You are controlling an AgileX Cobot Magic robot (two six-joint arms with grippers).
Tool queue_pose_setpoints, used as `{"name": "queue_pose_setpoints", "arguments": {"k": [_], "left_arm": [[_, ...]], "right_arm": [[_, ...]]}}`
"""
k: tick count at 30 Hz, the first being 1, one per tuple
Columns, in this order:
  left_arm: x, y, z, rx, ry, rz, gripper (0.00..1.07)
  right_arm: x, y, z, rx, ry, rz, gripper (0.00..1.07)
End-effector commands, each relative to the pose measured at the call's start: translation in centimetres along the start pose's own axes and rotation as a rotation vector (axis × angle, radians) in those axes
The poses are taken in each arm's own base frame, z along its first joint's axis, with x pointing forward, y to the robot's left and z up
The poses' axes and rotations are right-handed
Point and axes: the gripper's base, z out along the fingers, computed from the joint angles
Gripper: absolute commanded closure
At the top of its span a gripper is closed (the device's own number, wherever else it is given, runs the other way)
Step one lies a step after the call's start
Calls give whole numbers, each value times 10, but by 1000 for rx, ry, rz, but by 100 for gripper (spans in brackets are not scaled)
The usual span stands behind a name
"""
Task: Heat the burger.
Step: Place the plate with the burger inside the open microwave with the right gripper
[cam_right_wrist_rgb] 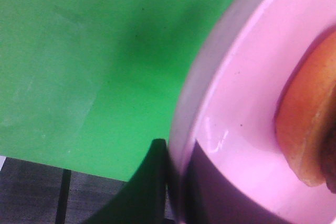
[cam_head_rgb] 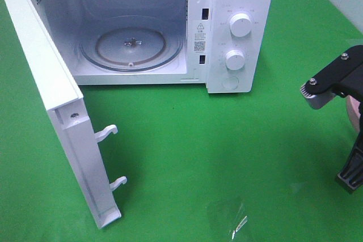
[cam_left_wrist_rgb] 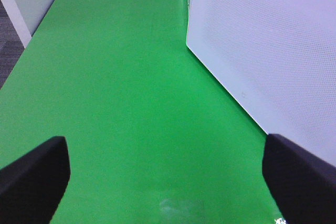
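In the right wrist view the burger shows only as a golden-brown bun edge, lying on a round pink plate. My right gripper is shut on the plate's rim, with one dark finger outside and the other over the plate's inner surface. From the high camera only the right arm and a sliver of the pink plate appear, at the far right edge. The left gripper stands open over bare green cloth, beside the microwave door, and holds nothing.
The white microwave stands at the back, its door swung wide to the left. Its glass turntable is bare. A clear plastic scrap lies on the green cloth near the front. The table edge runs close to the plate.
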Motion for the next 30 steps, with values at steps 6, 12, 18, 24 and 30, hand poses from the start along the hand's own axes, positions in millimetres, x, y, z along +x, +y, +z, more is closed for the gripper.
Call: {"name": "queue_pose_setpoints", "arguments": {"k": [6,12,18,24,30], "left_arm": [[0,0,-2,3,-28,2,16],[0,0,-2,3,-28,2,16],[0,0,-2,3,-28,2,16],[0,0,-2,3,-28,2,16],[0,0,-2,3,-28,2,16]], "right_arm": [[1,5,-8,62,-22,-91,106],[3,20,-16,63,-40,-171,106],[3,29,-21,60,-62,-217,106],[4,41,-27,52,-95,-280,106],[6,51,-32,47,-121,-341,106]]}}
